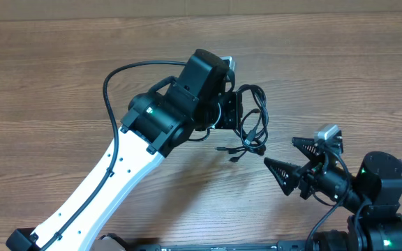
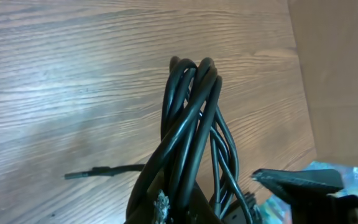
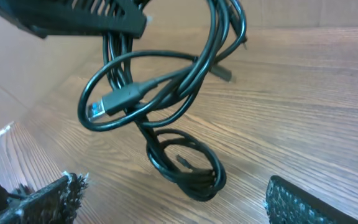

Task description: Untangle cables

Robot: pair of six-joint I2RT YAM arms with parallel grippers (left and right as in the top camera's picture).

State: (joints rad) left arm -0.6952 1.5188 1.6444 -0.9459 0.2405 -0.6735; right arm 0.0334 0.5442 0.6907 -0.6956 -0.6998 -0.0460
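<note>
Wood-grain table point(image 1: 47, 70) beneath my arms, light brown. The lowest loops of the cables point(image 1: 250, 136) hang in the air above it. One plug end point(image 2: 86, 173) hangs just beside those loops.

tangled black cables point(image 1: 250, 122), fully lifted

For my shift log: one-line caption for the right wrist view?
Tangled black cables dangling from the left gripper, USB plug visible, right gripper open below.

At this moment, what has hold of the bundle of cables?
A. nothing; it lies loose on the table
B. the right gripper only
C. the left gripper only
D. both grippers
C. The cables hang lifted from the left gripper, while the right gripper sits beside them with its jaws open and empty.
</note>
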